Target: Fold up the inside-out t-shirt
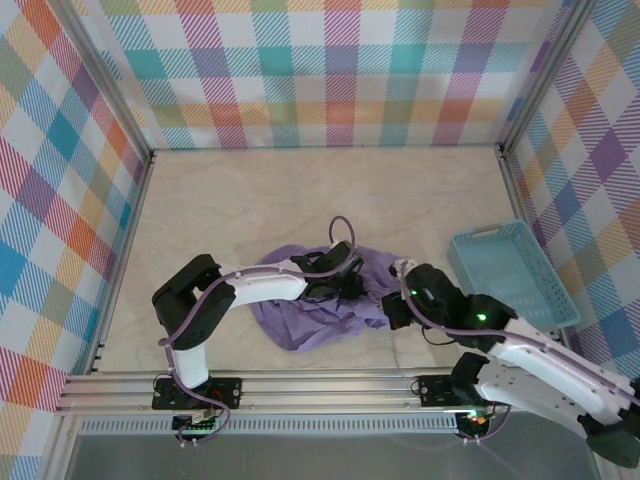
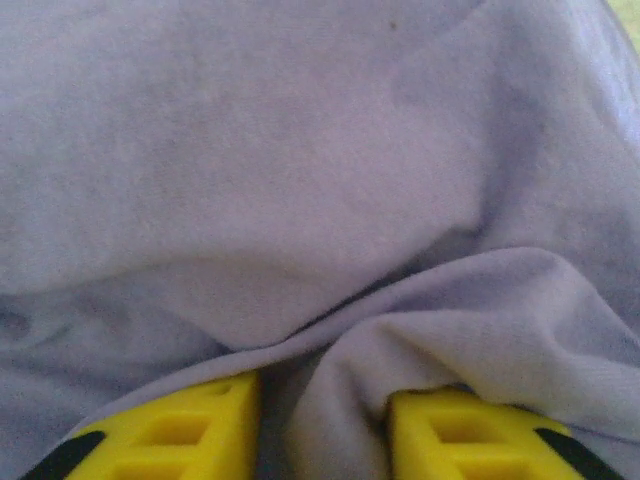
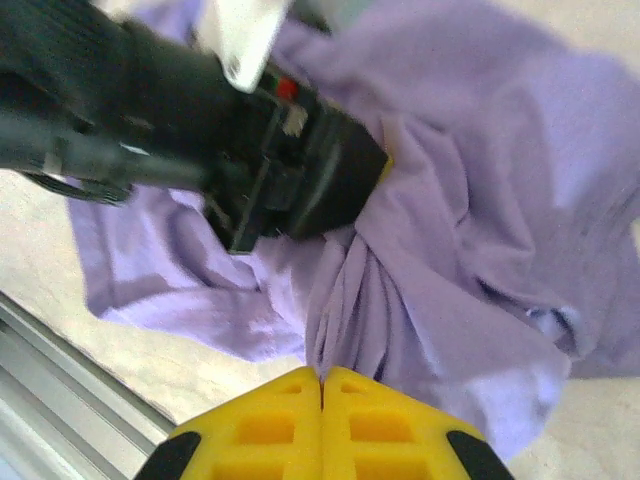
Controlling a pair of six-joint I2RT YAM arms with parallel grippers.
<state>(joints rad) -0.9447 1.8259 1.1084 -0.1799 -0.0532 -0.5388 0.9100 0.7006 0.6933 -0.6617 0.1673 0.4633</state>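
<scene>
Beige, marble-patterned worktop, boxed on three sides by pastel plaid walls; aluminium rail along the near edge.

Inside-out t-shirt: a crumpled lavender heap at near centre, between the two arms. Collar and sleeves cannot be made out in the bunching.

Left end effector: fingers parted, a loose fold of shirt draped into the gap between them. Tips buried under cloth. Wrist view close and soft.

Right end effector: clenched, yellow fingers meeting. Pleats of the shirt run straight into their tips, so it is grasping cloth at the heap's right edge.

Left arm's black wrist housing lies across the shirt and hides its middle from the right wrist. Right arm is cut off at the lower right corner overhead.

Light blue basket: right of the shirt, apart from it.
</scene>
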